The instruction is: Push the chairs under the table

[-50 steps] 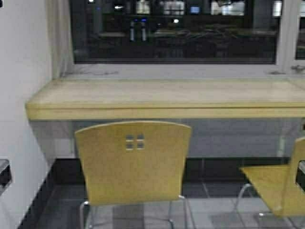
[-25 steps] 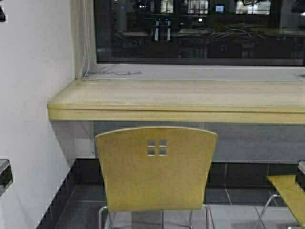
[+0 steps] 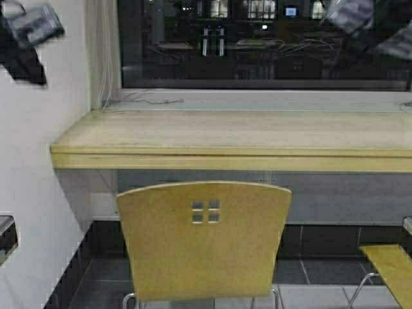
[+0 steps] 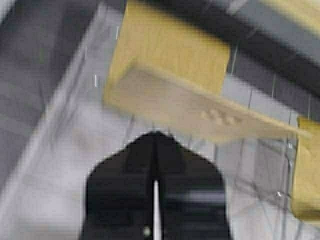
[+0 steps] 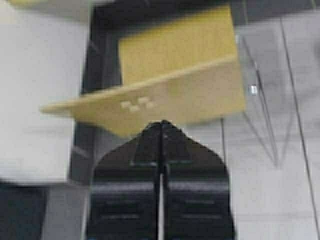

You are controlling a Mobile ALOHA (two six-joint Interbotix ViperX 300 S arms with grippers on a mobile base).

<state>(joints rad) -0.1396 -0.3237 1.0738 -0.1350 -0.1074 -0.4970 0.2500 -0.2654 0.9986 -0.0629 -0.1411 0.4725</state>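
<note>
Before the table (image 3: 232, 138), we see the nearest chair (image 3: 205, 241) standing back to us, seat not tucked under; a second chair (image 3: 391, 264) sits rightward. Left gripper (image 4: 155, 137) and right gripper (image 5: 161, 125) hang above, jaws slightly open, holding nothing.

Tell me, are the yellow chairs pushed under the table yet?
Not yet. The middle chair stands with its back short of the table edge. Both grippers, left and right, are slightly open, raised above it. A second chair at the right waits too.
</note>
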